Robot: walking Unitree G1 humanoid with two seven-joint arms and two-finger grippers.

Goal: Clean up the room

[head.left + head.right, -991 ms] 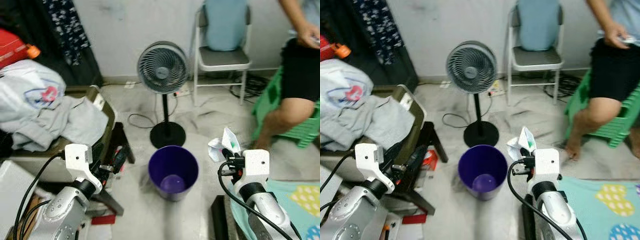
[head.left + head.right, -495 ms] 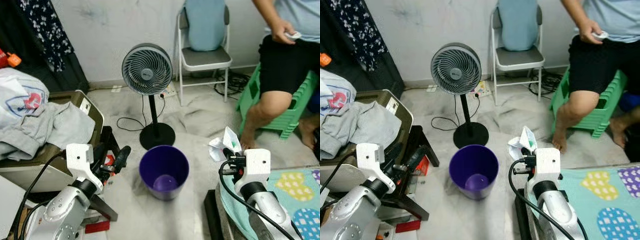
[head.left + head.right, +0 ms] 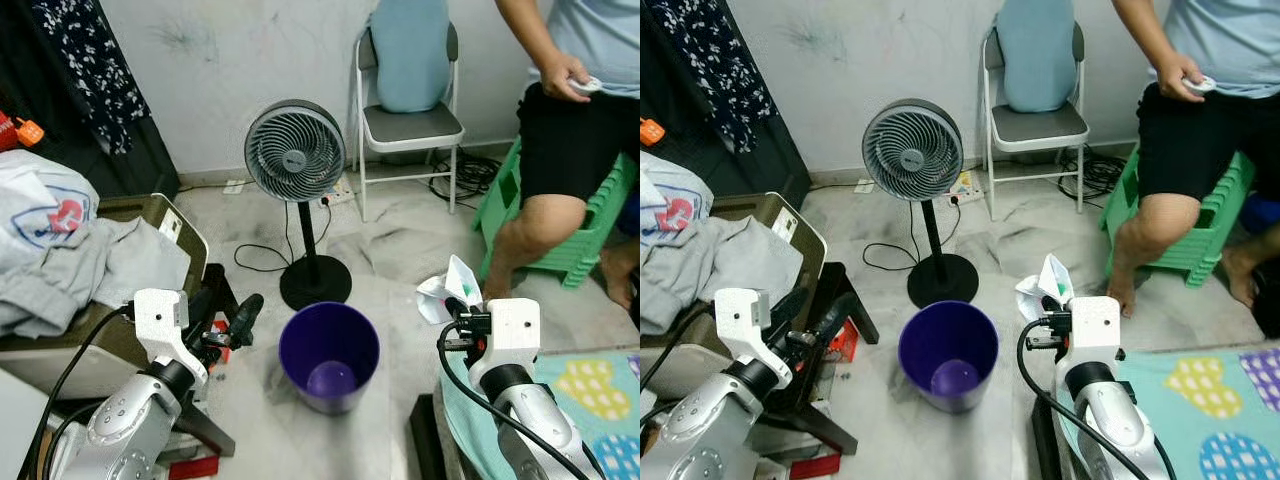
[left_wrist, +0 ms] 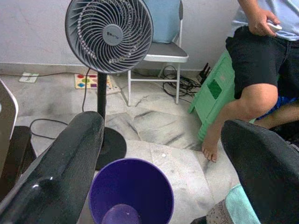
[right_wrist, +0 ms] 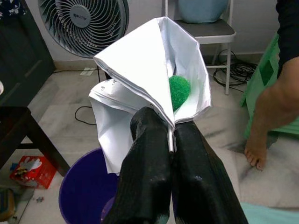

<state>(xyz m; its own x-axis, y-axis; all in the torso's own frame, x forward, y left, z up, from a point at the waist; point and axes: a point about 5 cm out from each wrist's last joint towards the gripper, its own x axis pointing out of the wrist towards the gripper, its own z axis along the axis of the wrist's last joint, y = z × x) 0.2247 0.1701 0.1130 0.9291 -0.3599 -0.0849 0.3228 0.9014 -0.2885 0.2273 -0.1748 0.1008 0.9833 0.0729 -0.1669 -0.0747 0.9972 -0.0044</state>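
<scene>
pale marbled tile floor (image 3: 420, 240), streaked grey, running back to a scuffed white wall (image 3: 220, 60). purple bin (image 3: 329, 357) upright on the floor in the middle, open-topped, a purple disc visible at its bottom. black pedestal fan (image 3: 296, 153) just behind the bin, round base on the floor, a cable looping away beside it. folding chair (image 3: 408, 122) with a light blue cushion against the wall, more cables on the floor beneath it.

right gripper (image 5: 170, 140) raised beside the bin, fingers pressed together on crumpled white paper (image 5: 145, 84) with a green ball tucked in its fold; paper (image 3: 448, 288) held above the floor, near the bin's rim but off to the robot's right of it, not over the opening. left gripper (image 4: 163, 154) raised on the other side of the bin, fingers (image 4: 60, 172) spread wide, nothing between them, bin and fan seen through the gap.

to the robot's left, a low olive case (image 3: 150, 280) heaped with grey and white clothes (image 3: 70, 240); dark patterned cloth (image 3: 85, 60) hanging on the wall behind. small red packet on the floor by the case's dark legs, possibly a carton, too small to tell. to the right, a person (image 3: 570, 130) seated on a green plastic stool (image 3: 560, 240), one bare foot on the tiles, a hand holding something small and white. teal mat (image 3: 590, 390) with coloured hearts at the near right.
</scene>
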